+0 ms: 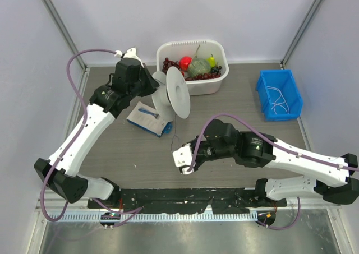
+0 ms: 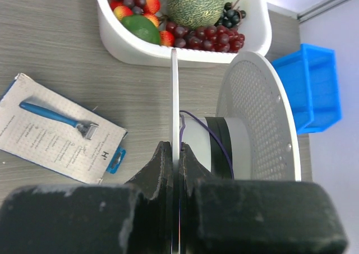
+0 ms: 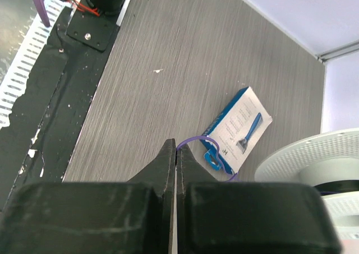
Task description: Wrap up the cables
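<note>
A round white plastic spool [image 1: 175, 94] is held up above the table, hub wound with dark cable. My left gripper [image 1: 150, 87] is shut on the rim of its near flange [image 2: 174, 91]; the perforated far flange [image 2: 258, 114] lies to the right. A very thin purple cable [image 2: 217, 141] runs off the hub. My right gripper [image 1: 179, 150] is shut on this cable's end [image 3: 197, 139] high over the table, in front of the spool [image 3: 314, 158]. Thin white cables [image 1: 277, 102] lie in the blue bin.
A white basket [image 1: 168, 47] of toy fruit stands behind the spool. A carded blue razor [image 1: 147, 118] lies flat left of the spool, also in the right wrist view [image 3: 241, 125]. The blue bin [image 1: 263, 88] sits at the right. A black base plate [image 1: 185, 198] lines the near edge.
</note>
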You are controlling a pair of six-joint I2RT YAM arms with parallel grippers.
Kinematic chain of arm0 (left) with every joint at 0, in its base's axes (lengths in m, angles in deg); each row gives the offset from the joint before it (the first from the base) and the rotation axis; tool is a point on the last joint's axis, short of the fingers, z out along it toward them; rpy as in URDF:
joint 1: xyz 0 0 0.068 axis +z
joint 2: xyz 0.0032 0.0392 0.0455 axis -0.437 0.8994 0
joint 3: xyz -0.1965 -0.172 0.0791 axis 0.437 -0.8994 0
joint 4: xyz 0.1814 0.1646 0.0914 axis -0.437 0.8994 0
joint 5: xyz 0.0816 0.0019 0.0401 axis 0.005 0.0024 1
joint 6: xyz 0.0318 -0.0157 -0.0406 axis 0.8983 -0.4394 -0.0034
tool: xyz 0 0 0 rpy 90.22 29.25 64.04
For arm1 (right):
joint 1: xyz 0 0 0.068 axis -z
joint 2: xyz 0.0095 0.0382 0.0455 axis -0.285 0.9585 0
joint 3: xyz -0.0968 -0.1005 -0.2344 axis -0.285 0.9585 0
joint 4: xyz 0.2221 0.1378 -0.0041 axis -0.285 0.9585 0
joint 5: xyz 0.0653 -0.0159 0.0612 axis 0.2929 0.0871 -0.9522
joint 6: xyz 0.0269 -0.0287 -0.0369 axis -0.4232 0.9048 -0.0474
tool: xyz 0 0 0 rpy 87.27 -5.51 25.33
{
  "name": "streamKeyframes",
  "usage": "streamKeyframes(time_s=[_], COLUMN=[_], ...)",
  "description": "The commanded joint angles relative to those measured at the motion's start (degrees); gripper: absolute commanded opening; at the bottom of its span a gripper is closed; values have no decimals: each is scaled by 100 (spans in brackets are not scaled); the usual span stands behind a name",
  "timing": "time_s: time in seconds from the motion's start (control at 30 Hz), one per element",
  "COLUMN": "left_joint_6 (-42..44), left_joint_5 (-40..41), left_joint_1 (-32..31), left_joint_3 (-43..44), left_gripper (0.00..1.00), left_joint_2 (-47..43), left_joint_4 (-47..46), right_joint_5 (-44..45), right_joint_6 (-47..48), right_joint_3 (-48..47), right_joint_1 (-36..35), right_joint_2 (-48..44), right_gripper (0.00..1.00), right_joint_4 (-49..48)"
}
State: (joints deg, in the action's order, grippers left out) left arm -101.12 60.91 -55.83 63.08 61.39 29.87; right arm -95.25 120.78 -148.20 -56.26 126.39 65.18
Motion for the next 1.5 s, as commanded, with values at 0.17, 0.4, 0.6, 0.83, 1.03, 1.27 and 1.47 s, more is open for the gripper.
streamKeyframes(time_s=[0.17, 0.4, 0.6, 0.83, 1.03, 1.27, 1.47], left_joint_6=[-348, -146, -49, 442, 1294, 2077, 2719], left_joint_5=[-550, -559, -629, -1136, -1542, -2158, -2817], left_joint_1=[3, -172, -313, -401, -569, -709, -832], left_joint_3=[33, -283, -635, -1118, -1567, -2050, -2445], left_gripper=[0, 0, 0, 0, 0, 0, 0], left_joint_2=[-236, -289, -438, -912, -1185, -1572, -2002], left_joint_4=[-286, -322, -322, -646, -910, -1218, -1464], right_joint_5=[99, 301, 626, 548, 442, 267, -23], right_joint_6=[-66, -75, -40, -207, -225, -408, -646], right_joint_3=[-354, -1084, -1409, -1577, -1726, -1796, -1770], right_joint_1=[-40, -31, 214, 1049, 1612, 2192, 2974], right_joint_2=[171, 549, 725, 690, 725, 795, 900], right_gripper=[0, 1, 1, 1, 1, 1, 1], right_joint_4=[-572, -1178, -1583, -1768, -1847, -1856, -1847])
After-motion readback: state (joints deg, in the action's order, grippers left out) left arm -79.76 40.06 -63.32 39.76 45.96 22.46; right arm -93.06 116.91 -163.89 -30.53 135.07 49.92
